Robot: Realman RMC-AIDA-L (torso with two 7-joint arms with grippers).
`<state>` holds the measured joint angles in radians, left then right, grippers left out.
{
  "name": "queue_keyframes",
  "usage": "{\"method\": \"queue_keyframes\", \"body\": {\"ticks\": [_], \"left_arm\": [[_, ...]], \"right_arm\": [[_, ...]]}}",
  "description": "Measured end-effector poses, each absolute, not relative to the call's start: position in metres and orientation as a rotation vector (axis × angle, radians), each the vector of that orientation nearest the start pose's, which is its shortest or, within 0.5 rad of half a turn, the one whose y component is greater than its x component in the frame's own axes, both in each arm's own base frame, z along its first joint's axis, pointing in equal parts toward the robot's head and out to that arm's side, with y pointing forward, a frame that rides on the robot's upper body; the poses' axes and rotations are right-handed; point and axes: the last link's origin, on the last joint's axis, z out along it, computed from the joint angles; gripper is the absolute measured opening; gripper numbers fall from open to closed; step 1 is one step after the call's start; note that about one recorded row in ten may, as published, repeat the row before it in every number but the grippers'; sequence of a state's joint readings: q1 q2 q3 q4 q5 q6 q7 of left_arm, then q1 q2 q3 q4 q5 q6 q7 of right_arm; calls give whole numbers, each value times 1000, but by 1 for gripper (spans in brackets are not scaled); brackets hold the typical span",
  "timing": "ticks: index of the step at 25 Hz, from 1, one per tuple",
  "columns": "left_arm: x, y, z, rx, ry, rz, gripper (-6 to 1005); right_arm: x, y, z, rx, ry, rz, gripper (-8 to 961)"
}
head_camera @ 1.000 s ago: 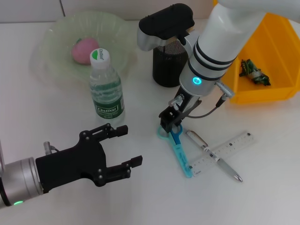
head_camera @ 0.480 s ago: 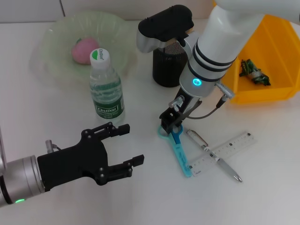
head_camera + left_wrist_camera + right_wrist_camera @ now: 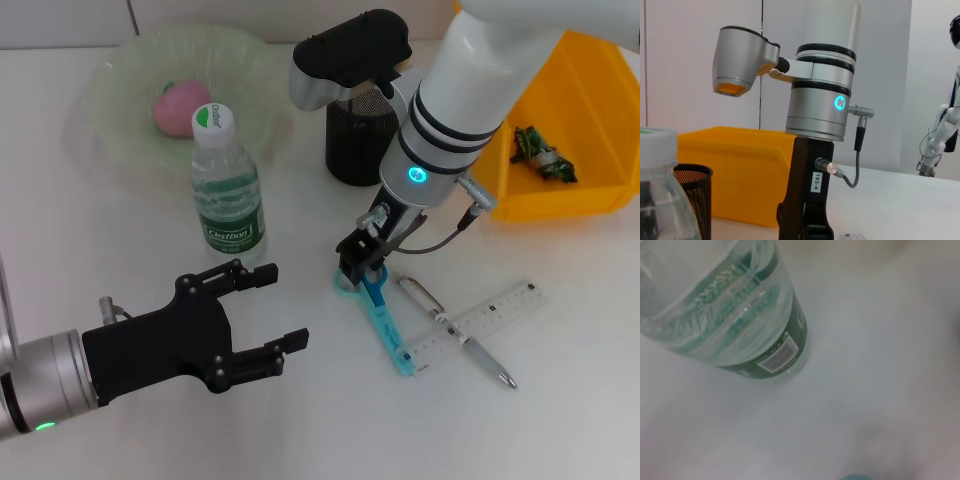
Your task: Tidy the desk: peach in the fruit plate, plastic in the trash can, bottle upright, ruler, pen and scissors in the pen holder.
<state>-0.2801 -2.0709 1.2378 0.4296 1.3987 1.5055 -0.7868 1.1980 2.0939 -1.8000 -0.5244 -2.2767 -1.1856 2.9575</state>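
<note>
Colours on the white desk

Pink peach, pale-green plate, turquoise scissors, yellow bin, black mesh holder (bottle label green, white lettering).

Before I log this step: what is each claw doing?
Left claw: open, empty, hovering over the desk.
Right claw: down at the scissors handle; grip cannot be told.

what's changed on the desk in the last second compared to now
Little. The right claw, at the scissors handles, hardly moved, and neither did the scissors. The open left claw hardly moved. Bottle, peach, ruler, pen and pen holder stayed put.
</note>
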Motion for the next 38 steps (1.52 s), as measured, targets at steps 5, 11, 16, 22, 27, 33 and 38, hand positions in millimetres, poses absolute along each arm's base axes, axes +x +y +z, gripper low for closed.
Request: {"method": "queue_keyframes", "body": {"ticks": [5, 11, 16, 22, 27, 33, 38], "left_arm": [[-288, 244, -58, -2666, -286, -889, 769], [-287, 245, -58, -2669, -280, -890, 769], [-287, 245, -58, -2669, -280, -891, 769], [-287, 245, -58, -2667, -280, -891, 768], [-287, 246, -57, -2664, -280, -892, 768], [-286, 246, -57, -2663, -278, -894, 768], [-285, 247, -57, -2665, -275, -895, 768]], "right_arm": [[116, 385, -120, -2524, 1152, -713, 266], [119, 384, -121, -2521, 1139, -733, 267], [118, 384, -121, -2522, 1139, -732, 267], [118, 384, -121, -2522, 1142, -731, 267], [118, 384, -121, -2524, 1151, -725, 267], [120, 385, -122, -2520, 1154, -719, 262], [121, 385, -121, -2516, 1157, -722, 257]]}}
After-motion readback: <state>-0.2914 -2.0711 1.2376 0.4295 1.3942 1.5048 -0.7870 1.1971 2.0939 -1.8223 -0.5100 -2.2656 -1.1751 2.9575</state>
